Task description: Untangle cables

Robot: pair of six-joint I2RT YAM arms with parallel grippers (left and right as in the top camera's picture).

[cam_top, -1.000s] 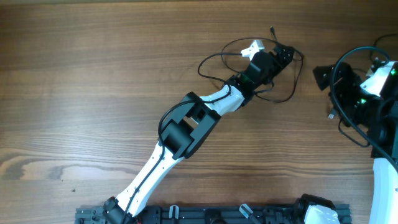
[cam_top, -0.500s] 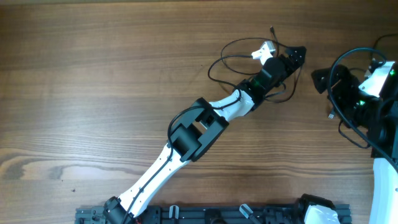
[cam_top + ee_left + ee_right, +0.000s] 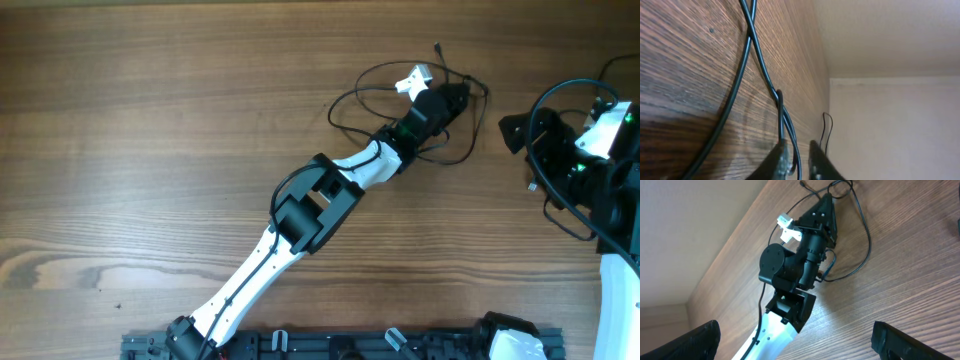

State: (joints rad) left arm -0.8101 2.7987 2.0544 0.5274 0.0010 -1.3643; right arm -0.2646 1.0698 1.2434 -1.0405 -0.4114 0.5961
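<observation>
The cables (image 3: 384,66) are thin dark cords lying in loose overlapping loops on the wooden table at the upper right of centre. A white bracket on my left gripper sits above them, and a small plug end (image 3: 437,46) points toward the far edge. My left gripper (image 3: 456,96) lies low over the loops. In the left wrist view two strands of cable (image 3: 754,37) cross and run down between its jaws (image 3: 798,165), which are shut on one strand. My right gripper (image 3: 796,330) stands wide open at the table's right side, apart from the cable loop (image 3: 869,240), holding nothing.
The left arm (image 3: 310,205) stretches diagonally from the near edge to the cables. Thicker black wires (image 3: 553,190) hang around the right arm at the right edge. A black rail (image 3: 340,345) runs along the near edge. Bare wood lies to the left.
The left gripper's jaws have gone from open to shut on a cable strand. It has also drawn back slightly toward the loops. The right arm has held still.
</observation>
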